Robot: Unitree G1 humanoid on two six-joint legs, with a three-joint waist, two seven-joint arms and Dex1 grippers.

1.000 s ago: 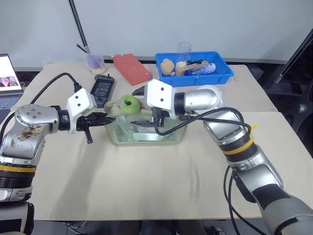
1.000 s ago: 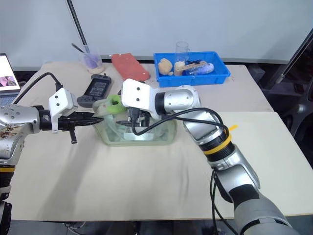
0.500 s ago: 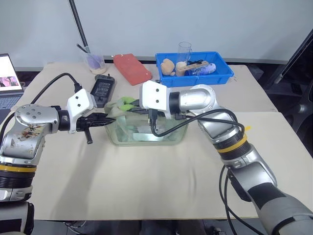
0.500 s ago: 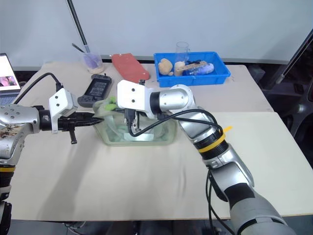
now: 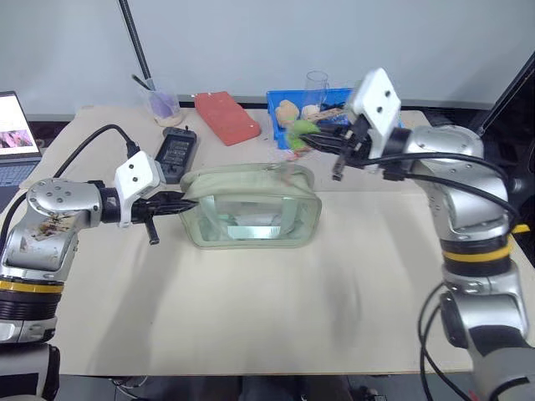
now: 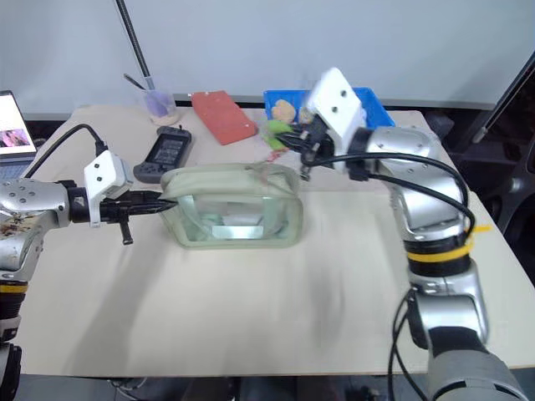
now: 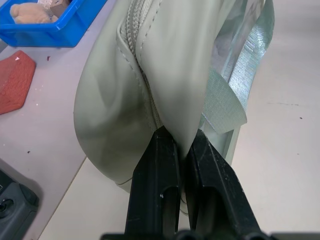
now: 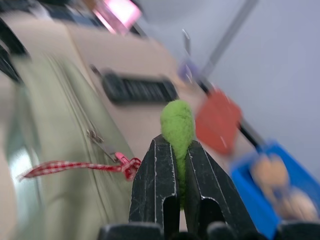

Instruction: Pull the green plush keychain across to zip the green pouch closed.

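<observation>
The pale green pouch [image 5: 251,206] stands in the middle of the table, its clear window facing me and its top drawn together. My left gripper [image 5: 189,203] is shut on the fabric at the pouch's left end [image 7: 150,75], pinched between both fingers [image 7: 157,170]. My right gripper [image 5: 308,139] hangs above and just past the pouch's right end, shut on the lime-green plush keychain [image 5: 298,130]. In the right wrist view the squashed plush [image 8: 177,122] sticks out between the fingertips. A red-and-white cord [image 8: 75,167] trails from it down to the zipper pull.
A blue tray [image 5: 380,127] with small items and a clear cup stands right behind my right gripper. A red pad [image 5: 226,117], a black device [image 5: 177,149] and a plastic cup [image 5: 163,104] lie at the back left. A laptop [image 5: 15,125] sits at the left edge.
My right gripper closed on the keychain near the pouch's left end, then swept right and upward past its right end. The pouch's gaping top is now drawn together. The left gripper stayed put.
</observation>
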